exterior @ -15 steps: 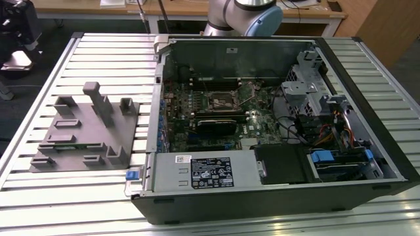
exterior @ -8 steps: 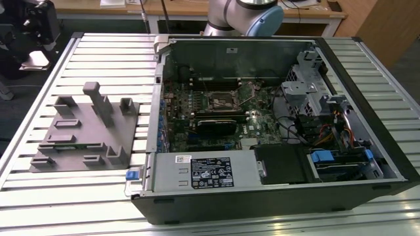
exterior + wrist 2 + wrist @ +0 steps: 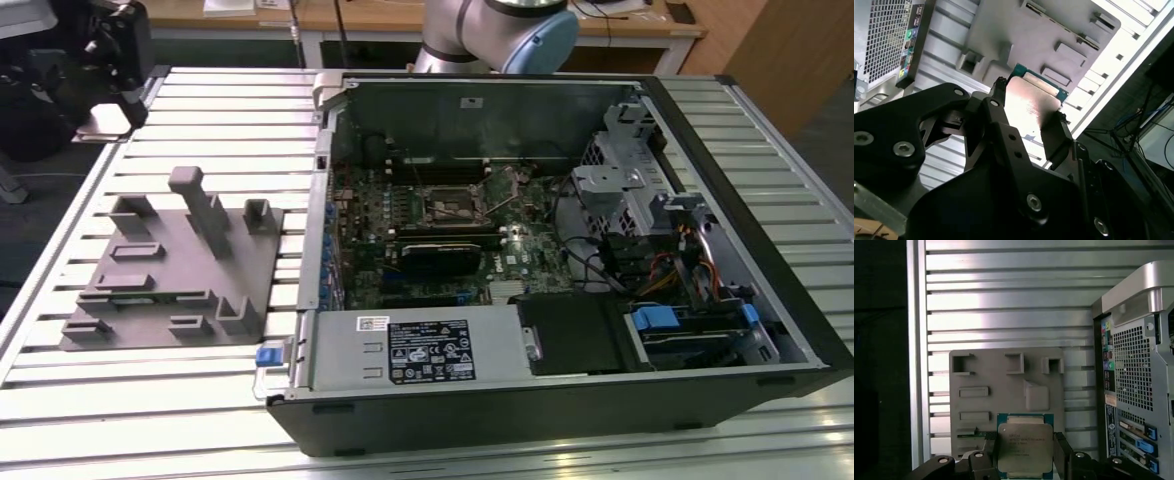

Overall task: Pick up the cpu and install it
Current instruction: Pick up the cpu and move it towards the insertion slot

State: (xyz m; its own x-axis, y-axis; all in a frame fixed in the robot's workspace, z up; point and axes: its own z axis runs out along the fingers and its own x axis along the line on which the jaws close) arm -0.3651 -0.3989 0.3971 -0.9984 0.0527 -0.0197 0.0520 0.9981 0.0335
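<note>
claw (image 3: 1026,451) clamps cpu (image 3: 1025,445) over grey fixture (image 3: 999,400).

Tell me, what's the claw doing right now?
Claw shut on small flat square silver-topped cpu. Held clear above grey plastic fixture. Open black computer case beside it; nothing in the way.

Soft, even light fills the exterior view: the ribbed silver aluminium tabletop (image 3: 174,400) gleams in pale bands, while the open black computer case (image 3: 534,420) stays dim and shadowed inside. In the second wrist view glare whitens the small flat square cpu with a pale silver metal top (image 3: 1026,105), and the black metal tool (image 3: 1029,100) gripping it reads as a dark silhouette. In the first wrist view a bright band crosses the tabletop slats.
</note>
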